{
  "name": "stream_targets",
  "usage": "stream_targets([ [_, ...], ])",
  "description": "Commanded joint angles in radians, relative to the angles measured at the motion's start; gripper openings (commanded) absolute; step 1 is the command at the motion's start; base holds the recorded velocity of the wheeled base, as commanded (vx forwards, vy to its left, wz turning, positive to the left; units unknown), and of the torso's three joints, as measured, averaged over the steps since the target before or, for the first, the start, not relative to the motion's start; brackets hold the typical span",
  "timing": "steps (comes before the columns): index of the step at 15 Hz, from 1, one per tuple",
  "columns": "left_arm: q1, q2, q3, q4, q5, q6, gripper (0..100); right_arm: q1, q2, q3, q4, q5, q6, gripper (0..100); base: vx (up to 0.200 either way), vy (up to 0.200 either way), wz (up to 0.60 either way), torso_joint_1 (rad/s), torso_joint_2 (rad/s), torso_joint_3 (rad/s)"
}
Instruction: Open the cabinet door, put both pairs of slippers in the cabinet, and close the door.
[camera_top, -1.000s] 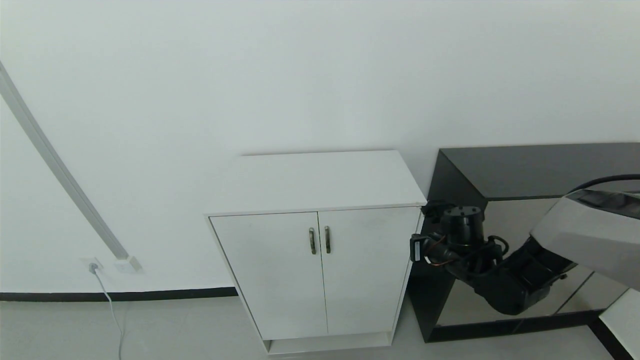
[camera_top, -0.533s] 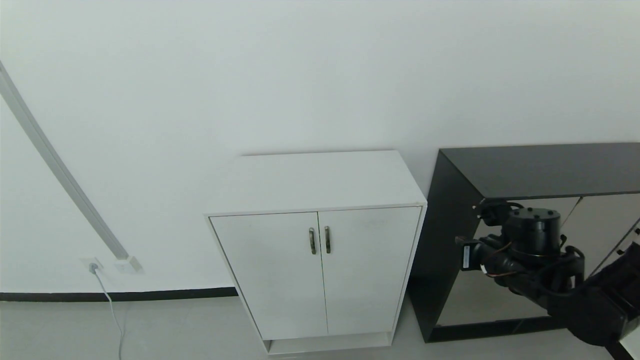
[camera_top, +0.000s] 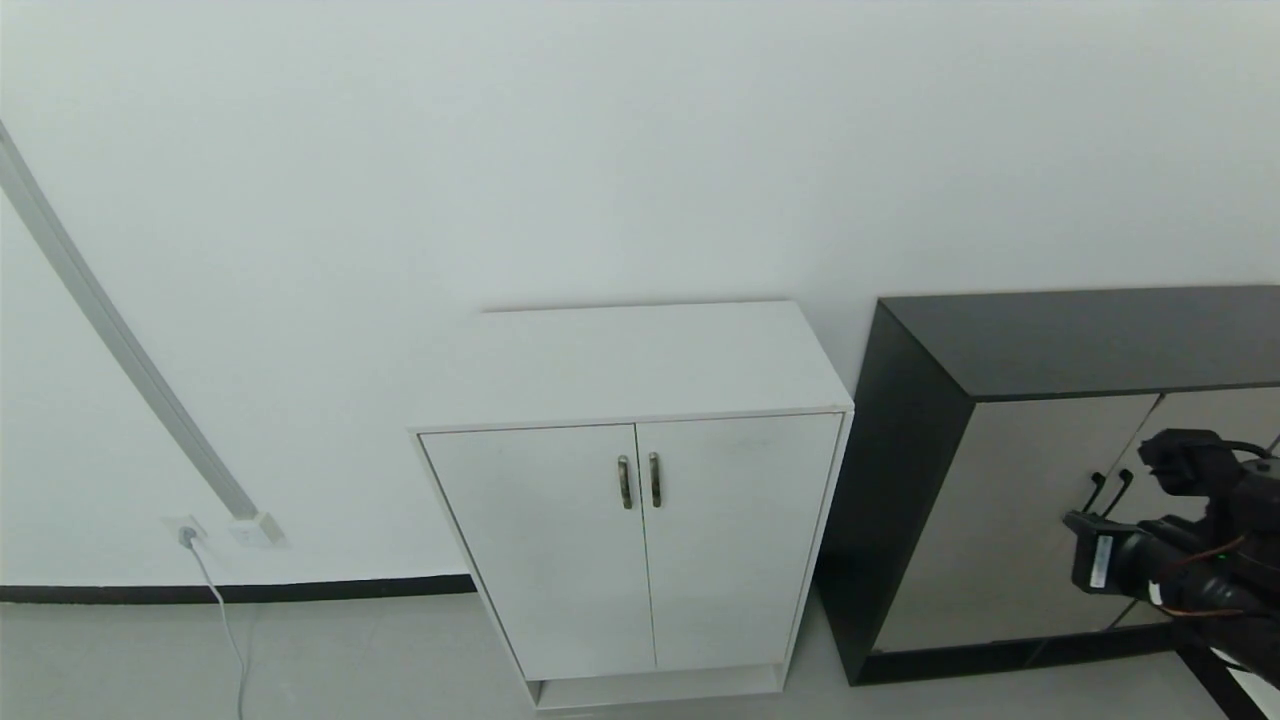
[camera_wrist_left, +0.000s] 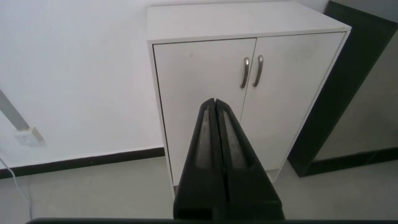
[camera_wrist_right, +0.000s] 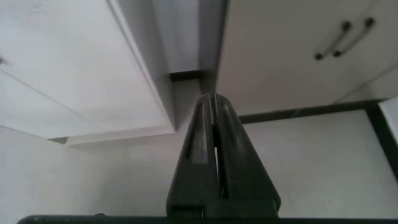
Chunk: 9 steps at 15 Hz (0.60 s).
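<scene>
White cabinet is standing against the wall, doors shut, its two handles sitting close together. Left gripper and right gripper are each holding fingers pressed together, empty; reaching so risks glancing off a handle or hooking both. Black cabinet is standing just beside, possibly crowding the swing of the right door.

Right gripper closed tight — white cabinet, dark handles opposite, pale floor

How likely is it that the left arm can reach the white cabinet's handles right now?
Probably yes: the left gripper faces the cabinet doors with nothing between it and the handles. It is shut, so it must open first.
</scene>
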Motion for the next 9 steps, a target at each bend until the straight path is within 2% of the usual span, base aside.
stream_targets([
  [1,0.0,0.001,-0.001,0.0,0.0,0.0,0,-0.075,-0.143,0.103,0.002,0.001,-0.024,0,0.0,0.0,0.0,0.0,0.0,0.0],
  [5,0.0,0.001,-0.001,0.0,0.0,0.0,0,-0.093,-0.366,0.23,0.056,0.01,-0.033,0,0.0,0.0,0.0,0.0,0.0,0.0],
  [7,0.0,0.001,-0.001,0.0,0.0,0.0,0,-0.095,-0.514,0.243,0.175,0.01,-0.033,0,0.0,0.0,0.0,0.0,0.0,0.0],
  [9,0.0,0.001,-0.001,0.0,0.0,0.001,0,-0.09,-0.672,0.235,0.352,0.029,-0.033,0,0.0,0.0,0.0,0.0,0.0,0.0],
])
